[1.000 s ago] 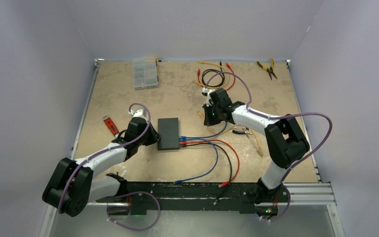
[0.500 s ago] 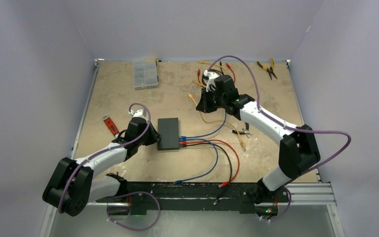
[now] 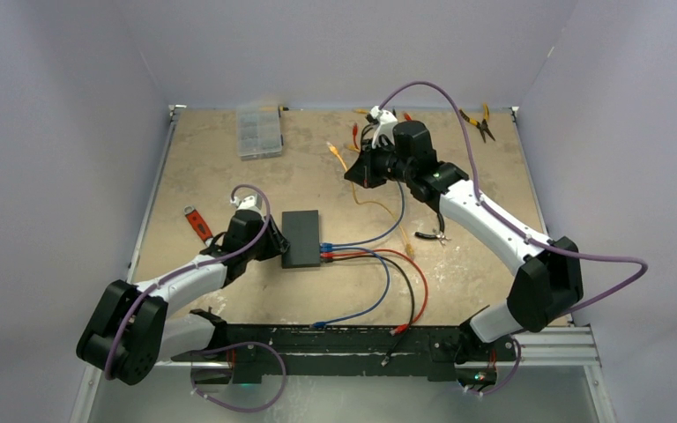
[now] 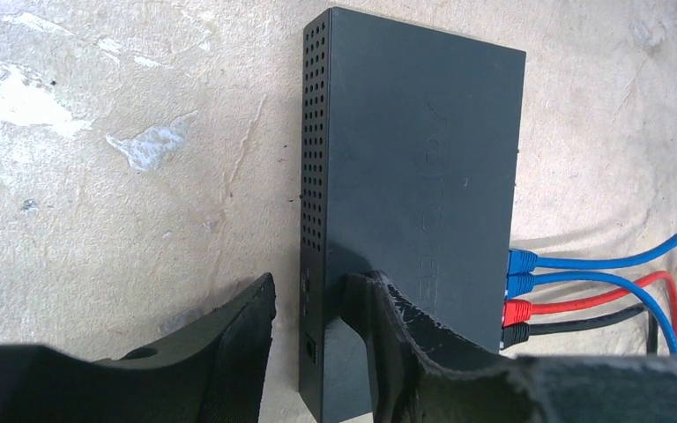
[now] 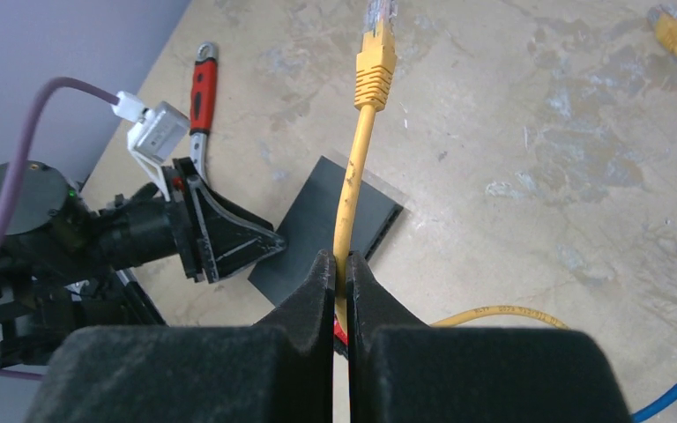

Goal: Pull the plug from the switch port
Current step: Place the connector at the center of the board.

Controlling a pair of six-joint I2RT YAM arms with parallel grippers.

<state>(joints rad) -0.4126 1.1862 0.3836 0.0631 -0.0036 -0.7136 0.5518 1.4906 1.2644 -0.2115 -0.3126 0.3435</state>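
Observation:
The black switch [image 3: 301, 238] lies flat mid-table. Two blue plugs [image 4: 520, 270], a red plug [image 4: 516, 309] and a black plug [image 4: 513, 334] sit in ports on its right edge. My left gripper [image 3: 274, 241] straddles the switch's left edge [image 4: 317, 176]. It is open: one finger rests on the top face, the other stands off the side wall. My right gripper [image 3: 358, 171] hangs over the back of the table, shut on a yellow cable [image 5: 350, 203]. The cable's yellow plug [image 5: 375, 53] is free in the air, its tail trailing down [image 3: 379, 208].
A clear compartment box [image 3: 258, 132] stands at the back left and a red-handled tool [image 3: 197, 222] lies left of my left gripper. Coiled cables [image 3: 379, 134] and yellow pliers [image 3: 478, 122] lie at the back. Small pliers [image 3: 432, 235] and loose cable ends [image 3: 397, 328] lie toward the front.
My right gripper has carried the yellow cable up and toward the back left, farther from the switch. My left gripper's jaws have widened at the switch's edge.

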